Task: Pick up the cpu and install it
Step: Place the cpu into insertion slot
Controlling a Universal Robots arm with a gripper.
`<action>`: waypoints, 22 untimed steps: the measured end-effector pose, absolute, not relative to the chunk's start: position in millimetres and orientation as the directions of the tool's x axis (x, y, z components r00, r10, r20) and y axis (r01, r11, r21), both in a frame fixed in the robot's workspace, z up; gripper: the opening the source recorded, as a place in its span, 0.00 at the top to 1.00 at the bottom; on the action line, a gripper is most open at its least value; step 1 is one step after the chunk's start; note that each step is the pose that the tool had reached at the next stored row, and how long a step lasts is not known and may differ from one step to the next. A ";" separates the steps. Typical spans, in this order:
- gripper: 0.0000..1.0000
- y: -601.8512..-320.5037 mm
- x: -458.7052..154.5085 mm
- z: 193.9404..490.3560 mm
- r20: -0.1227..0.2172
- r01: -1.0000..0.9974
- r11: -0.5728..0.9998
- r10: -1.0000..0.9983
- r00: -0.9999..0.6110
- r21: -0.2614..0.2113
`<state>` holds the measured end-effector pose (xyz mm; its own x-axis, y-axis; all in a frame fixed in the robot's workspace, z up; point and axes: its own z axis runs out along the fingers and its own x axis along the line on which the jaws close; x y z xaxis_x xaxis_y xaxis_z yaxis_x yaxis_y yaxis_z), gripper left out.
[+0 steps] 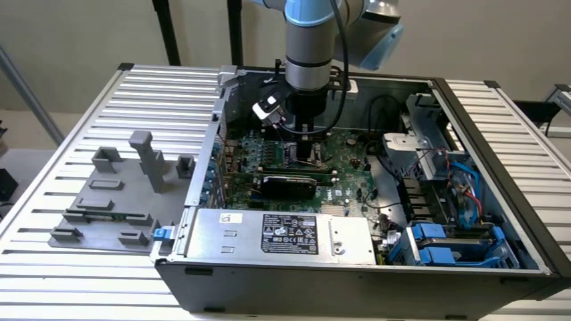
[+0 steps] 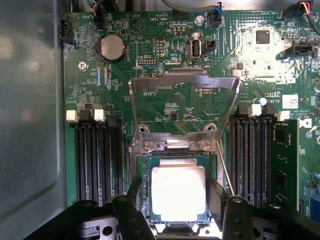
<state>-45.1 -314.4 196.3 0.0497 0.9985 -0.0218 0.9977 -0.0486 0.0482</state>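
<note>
One cpu (image 2: 178, 192) lies square within the socket (image 2: 150, 145) on the board (image 2: 150, 30), its plate (image 2: 184, 76) tilted up and open. We catch the gripper (image 1: 308, 152) low over it at the seating step of the install. Set wide on either side of the cpu, it is only flanking it, not clamping. The next move, we judge, calls for a level cpu and no sideways drag.

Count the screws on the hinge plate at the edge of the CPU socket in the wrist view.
2. One screw sits at one end of the hinge plate, and the second screw at the other end. More may be hidden behind the gripper.
</note>
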 end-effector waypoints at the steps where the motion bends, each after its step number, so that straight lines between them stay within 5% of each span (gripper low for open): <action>1: 0.37 -314.4 -45.2 196.3 -0.023 0.998 -0.049 0.999 0.050 0.048; 22: 0.37 -314.3 -45.1 202.2 -0.003 0.998 -0.050 0.999 0.050 0.047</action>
<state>-45.1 -314.3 202.2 0.0498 0.9988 -0.0033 0.9977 -0.0496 0.0473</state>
